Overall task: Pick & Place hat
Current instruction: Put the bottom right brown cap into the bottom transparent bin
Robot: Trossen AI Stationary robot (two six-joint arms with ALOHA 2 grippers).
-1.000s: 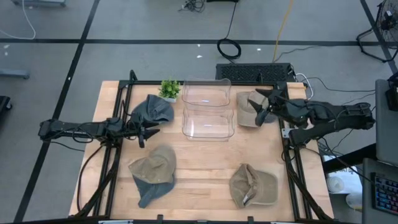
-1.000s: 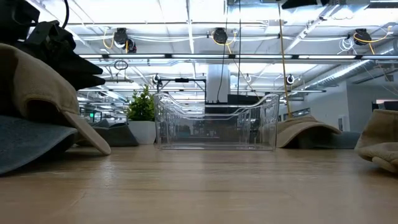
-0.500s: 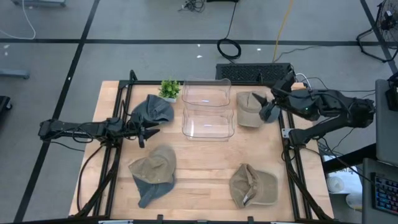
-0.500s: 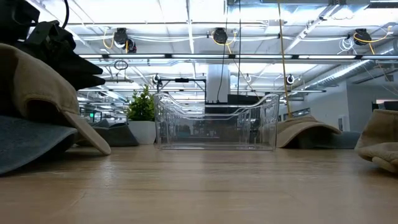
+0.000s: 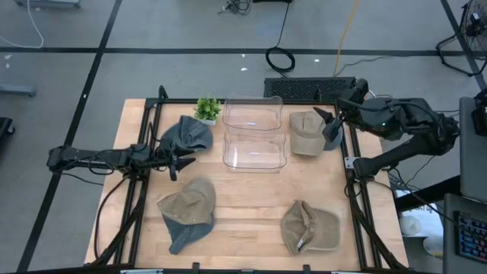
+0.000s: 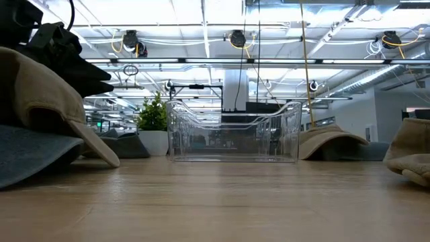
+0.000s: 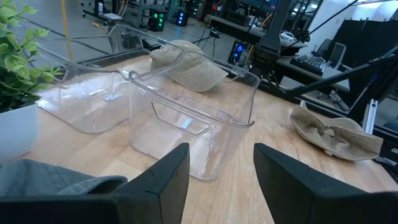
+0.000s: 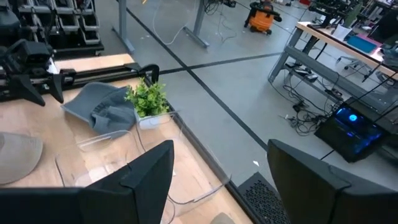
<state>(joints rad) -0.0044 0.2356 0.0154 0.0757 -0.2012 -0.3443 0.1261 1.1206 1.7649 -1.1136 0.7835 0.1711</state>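
Several hats lie on the wooden table. A tan hat [image 5: 306, 134] rests crown up at the far right, beside the clear bins [image 5: 254, 131]. My right gripper [image 5: 328, 128] hovers open at this hat's right edge, touching nothing. A grey hat [image 5: 187, 135] lies far left. Another tan hat [image 5: 189, 201] sits on top of a grey one [image 5: 179, 233] near left, and a third tan hat [image 5: 309, 227] lies upside down near right. My left gripper [image 5: 183, 161] waits open just below the far-left grey hat [image 7: 43, 179], pointing at the bins [image 7: 186, 115].
A small potted plant [image 5: 207, 108] stands at the far edge, left of the bins. Black frame rails run along the table's left and right sides [image 5: 351, 164]. Bare wood shows in the table's middle [image 5: 251, 199]. In the low view the bins [image 6: 235, 131] stand mid-table.
My right gripper has drawn back from over the far-right tan hat, moving up and toward the table's far right corner, and has tipped up so its wrist view looks slantwise down over the table and the floor beyond. The hat stays on the table. The left arm kept still.
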